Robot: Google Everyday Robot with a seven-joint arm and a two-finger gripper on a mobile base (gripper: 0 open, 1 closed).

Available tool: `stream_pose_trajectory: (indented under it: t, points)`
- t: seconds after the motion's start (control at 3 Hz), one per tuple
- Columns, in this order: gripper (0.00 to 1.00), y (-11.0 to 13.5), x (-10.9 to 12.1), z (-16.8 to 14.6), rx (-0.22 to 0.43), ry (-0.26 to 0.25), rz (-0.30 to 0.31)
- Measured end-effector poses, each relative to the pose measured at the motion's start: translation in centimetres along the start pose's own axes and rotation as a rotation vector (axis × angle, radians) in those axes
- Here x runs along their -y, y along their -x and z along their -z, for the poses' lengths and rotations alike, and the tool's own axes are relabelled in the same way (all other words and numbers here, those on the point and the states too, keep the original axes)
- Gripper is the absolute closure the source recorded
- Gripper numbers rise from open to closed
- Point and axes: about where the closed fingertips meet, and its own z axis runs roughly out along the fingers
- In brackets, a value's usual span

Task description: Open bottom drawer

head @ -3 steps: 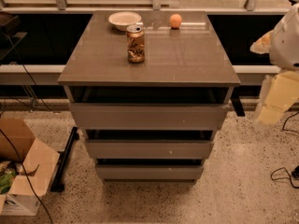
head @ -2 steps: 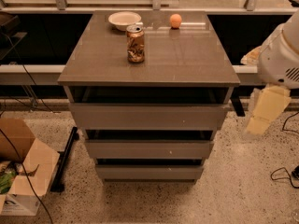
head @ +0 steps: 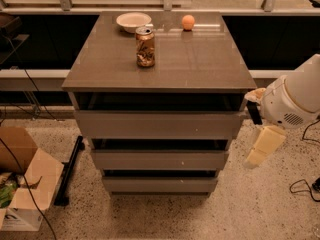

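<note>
The bottom drawer (head: 160, 185) is the lowest and narrowest of three plain grey-beige fronts on the cabinet, close to the speckled floor. Above it are the middle front (head: 160, 160) with a small white speck and the widest top front (head: 160, 125). All three fronts stand stepped, with dark gaps above each. My gripper (head: 263, 147), a cream-coloured piece hanging from the white arm (head: 295, 96), is to the right of the cabinet at the height of the middle drawer. It touches nothing and is above and to the right of the bottom drawer.
On the cabinet top (head: 200, 59) stand a drink can (head: 145, 46), a white bowl (head: 133, 21) and an orange ball (head: 188, 22). An open cardboard box (head: 22, 184) and a black bar (head: 69, 171) lie on the floor at the left. A cable (head: 302, 186) lies at the right.
The arm and gripper have moved left and down, from beside the cabinet top to close by the cabinet's right side at middle-drawer height. The drawers have not moved.
</note>
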Motion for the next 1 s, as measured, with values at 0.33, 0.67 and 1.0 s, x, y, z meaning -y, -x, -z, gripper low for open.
stream_pose_trajectory:
  t: [0.33, 0.67, 1.0]
  points:
    - [0.0, 0.0, 0.0, 0.0, -0.002, 0.0, 0.0]
    - [0.0, -0.1, -0.5, -2.6, -0.016, -0.018, -0.026]
    - [0.0, -0.8, -1.7, -7.4, -0.004, -0.026, -0.06]
